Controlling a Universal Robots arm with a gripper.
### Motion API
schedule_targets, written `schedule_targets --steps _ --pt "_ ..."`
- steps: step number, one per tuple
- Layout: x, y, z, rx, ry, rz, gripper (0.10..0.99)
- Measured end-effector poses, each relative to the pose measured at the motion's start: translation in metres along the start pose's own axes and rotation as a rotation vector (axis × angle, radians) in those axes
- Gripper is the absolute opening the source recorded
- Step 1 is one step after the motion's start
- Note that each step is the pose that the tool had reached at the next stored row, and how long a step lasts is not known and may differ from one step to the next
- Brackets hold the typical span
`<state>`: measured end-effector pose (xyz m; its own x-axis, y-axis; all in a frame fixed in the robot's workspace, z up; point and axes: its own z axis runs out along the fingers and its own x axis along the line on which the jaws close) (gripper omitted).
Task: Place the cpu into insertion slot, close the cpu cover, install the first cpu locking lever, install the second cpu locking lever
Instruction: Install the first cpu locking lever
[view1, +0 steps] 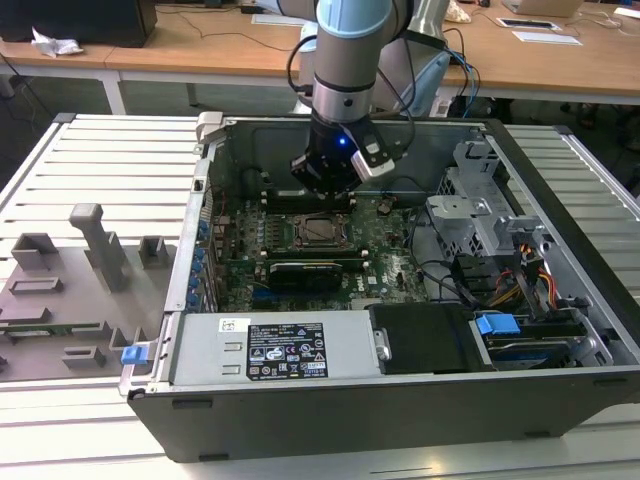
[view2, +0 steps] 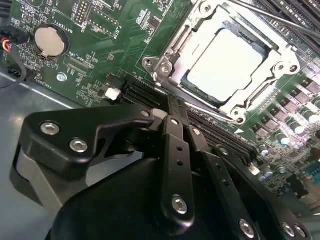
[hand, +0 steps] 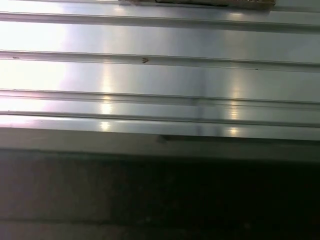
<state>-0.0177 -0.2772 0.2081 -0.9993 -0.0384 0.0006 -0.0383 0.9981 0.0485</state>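
In the second wrist view the cpu lies flat in the insertion slot, its silvery top showing through the window of the cpu cover. That cover lies down over the chip. A thin lever rod runs along the far side of the socket. My gripper is shut with nothing in it, its black fingers just off the socket's corner, over the long black slots. In the exterior view the gripper hangs inside the open case just behind the insertion slot.
The green motherboard carries a coin battery and long black memory slots. A black card, the power supply and a drive cage surround the socket. A grey fixture plate lies on the ribbed table.
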Motion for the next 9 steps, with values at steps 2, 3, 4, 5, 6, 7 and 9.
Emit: schedule_targets --steps 2,3,4,5,6,7,9 --pt "-0.0002 -0.0001 0.0013 0.000 0.0000 0.000 0.106" --pt "-0.0004 -0.0001 0.0022 0.000 0.0000 0.000 0.106" --pt "-0.0005 -0.0002 0.0026 0.000 0.0000 0.000 0.106" --pt "-0.0005 -0.0002 0.0029 0.000 0.0000 0.000 0.106" --pt "-0.0006 -0.0002 0.0031 0.000 0.0001 0.000 0.106" --pt "-0.0006 -0.0002 0.0032 0.000 0.0001 0.000 0.106" --pt "-0.0006 -0.0002 0.0035 0.000 0.0000 0.000 0.106"
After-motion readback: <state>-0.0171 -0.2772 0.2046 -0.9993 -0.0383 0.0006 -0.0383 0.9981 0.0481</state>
